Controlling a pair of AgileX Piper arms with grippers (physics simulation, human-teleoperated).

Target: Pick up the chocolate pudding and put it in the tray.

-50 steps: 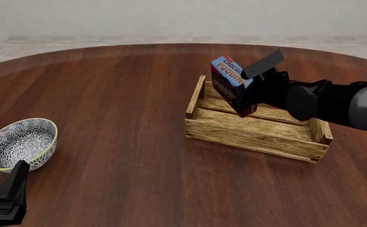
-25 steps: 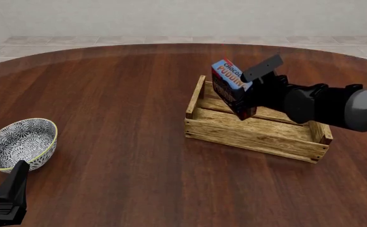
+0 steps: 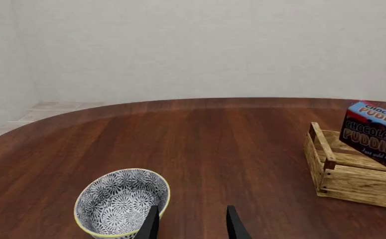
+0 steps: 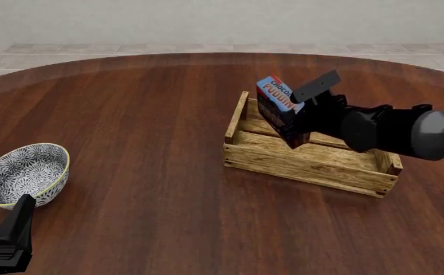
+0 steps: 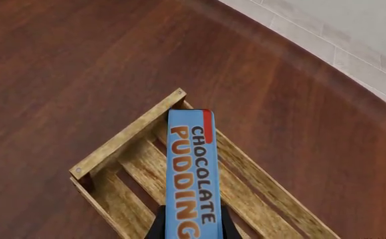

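The chocolate pudding (image 4: 276, 109) is a small carton with a blue top, orange lettering and a dark brown front. My right gripper (image 4: 297, 117) is shut on it and holds it tilted, low over the left end of the tray (image 4: 306, 160), a shallow crate of light wooden slats. In the right wrist view the carton (image 5: 193, 169) sits between my fingers above the tray's slats (image 5: 133, 174). The left wrist view shows the carton (image 3: 375, 134) over the tray (image 3: 345, 179). My left gripper (image 3: 191, 224) is open and empty at the near left (image 4: 11, 235).
A black-and-white patterned bowl (image 4: 24, 173) sits at the table's near left, just ahead of my left gripper; it also shows in the left wrist view (image 3: 121, 201). The dark wooden table (image 4: 145, 114) stretches between the bowl and the tray.
My right gripper has lowered the carton a little toward the left end of the tray. The left arm and the bowl have not moved.
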